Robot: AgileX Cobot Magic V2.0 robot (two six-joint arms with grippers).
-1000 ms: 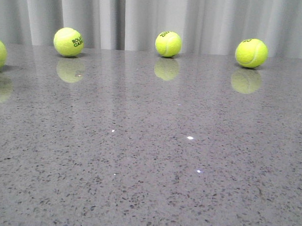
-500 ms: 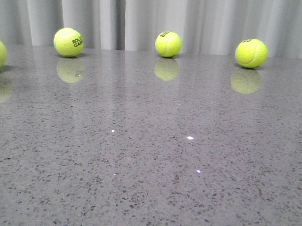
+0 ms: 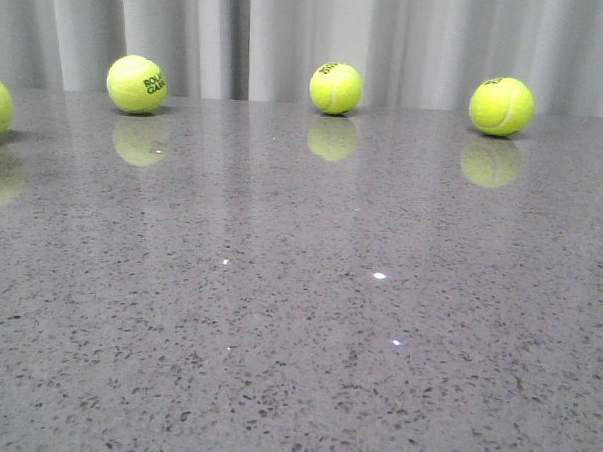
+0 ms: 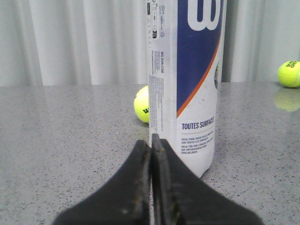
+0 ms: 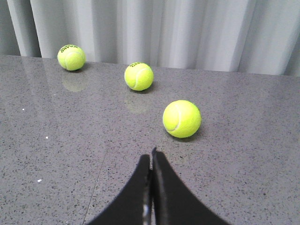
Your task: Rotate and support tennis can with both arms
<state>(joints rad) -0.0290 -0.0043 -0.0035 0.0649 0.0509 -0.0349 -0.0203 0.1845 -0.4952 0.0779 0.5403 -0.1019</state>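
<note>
Grey table [image 3: 295, 366] shows only balls from the front; left wrist view alone shows the upright tennis can [image 4: 187, 84], both grippers pinched closed

Tennis balls and a can on a polished grey speckled table [image 3: 298, 316]

Three balls [image 3: 337, 87] line the far edge before the curtain; the tennis can [image 4: 187, 89] stands upright, one ball [image 4: 142, 104] just behind it.

I see the tennis can [image 4: 187, 84] cut off through its navy band, hiding most of a ball [image 4: 142, 104] behind it; its small print is unreadable.
</note>
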